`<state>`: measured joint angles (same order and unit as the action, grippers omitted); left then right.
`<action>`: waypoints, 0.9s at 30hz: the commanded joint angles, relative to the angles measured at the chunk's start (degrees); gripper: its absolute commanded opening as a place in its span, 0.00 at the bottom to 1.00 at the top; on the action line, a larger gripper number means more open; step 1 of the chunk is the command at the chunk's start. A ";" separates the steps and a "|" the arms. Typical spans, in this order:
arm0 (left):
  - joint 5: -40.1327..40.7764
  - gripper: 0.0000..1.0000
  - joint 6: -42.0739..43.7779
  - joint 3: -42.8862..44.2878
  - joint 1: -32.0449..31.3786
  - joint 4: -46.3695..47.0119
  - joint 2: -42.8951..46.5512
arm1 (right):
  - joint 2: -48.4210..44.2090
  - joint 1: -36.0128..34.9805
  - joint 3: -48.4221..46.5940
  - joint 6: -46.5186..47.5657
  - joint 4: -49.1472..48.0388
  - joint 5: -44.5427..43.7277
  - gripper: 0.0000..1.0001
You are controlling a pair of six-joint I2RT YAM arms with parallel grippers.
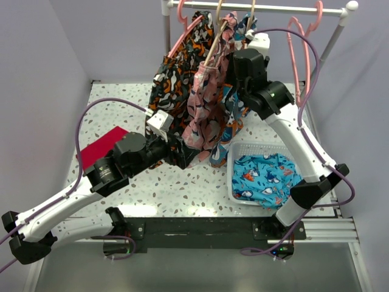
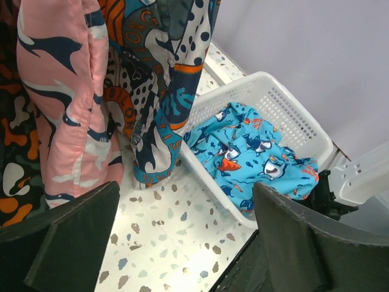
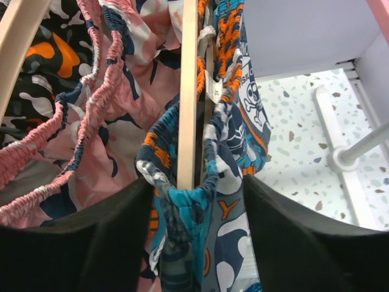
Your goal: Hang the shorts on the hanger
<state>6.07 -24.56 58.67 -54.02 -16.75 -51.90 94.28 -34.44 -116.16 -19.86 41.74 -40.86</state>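
The shorts (image 1: 234,121), printed in deep blue, orange, black and white, hang from the rack on the pale hanger (image 1: 251,17). In the right wrist view their gathered waistband (image 3: 231,91) loops round the end of the hanger's arm (image 3: 187,91). My right gripper (image 1: 234,79) (image 3: 194,182) straddles that waistband and the hanger's end with its jaws partly open, the fabric brushing both fingers. My left gripper (image 1: 188,152) (image 2: 185,194) is open and empty, well above the table near the hem of the shorts (image 2: 164,79).
Pink shorts (image 1: 203,109) on another pale hanger and black-orange shorts (image 1: 173,79) on a pink hanger hang to the left. Empty pink hangers (image 1: 304,36) hang at the right. A white basket (image 1: 234,164) holds turquoise shorts (image 1: 264,176). A red cloth (image 1: 100,146) lies at the left.
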 commanded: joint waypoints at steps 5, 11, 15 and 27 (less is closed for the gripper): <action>1.67 1.00 0.03 1.35 -0.03 -3.20 0.13 | -14.79 0.25 11.11 -1.85 -3.32 6.57 0.84; 3.51 1.00 -0.93 1.36 -0.03 -6.71 -1.10 | -28.59 0.25 24.47 -4.48 -4.20 14.39 0.96; 6.32 1.00 -4.08 -1.19 -0.12 -8.03 0.21 | -36.33 0.25 34.56 -7.29 -4.38 19.23 0.98; 7.12 1.00 -7.08 -14.20 -0.03 -4.53 4.52 | -50.77 0.25 56.56 -14.15 -4.12 27.49 0.98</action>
<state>12.03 -29.67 46.54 -54.02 -24.88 -49.15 45.52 -34.37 -63.42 -30.83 39.03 -16.97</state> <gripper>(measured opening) 0.996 0.983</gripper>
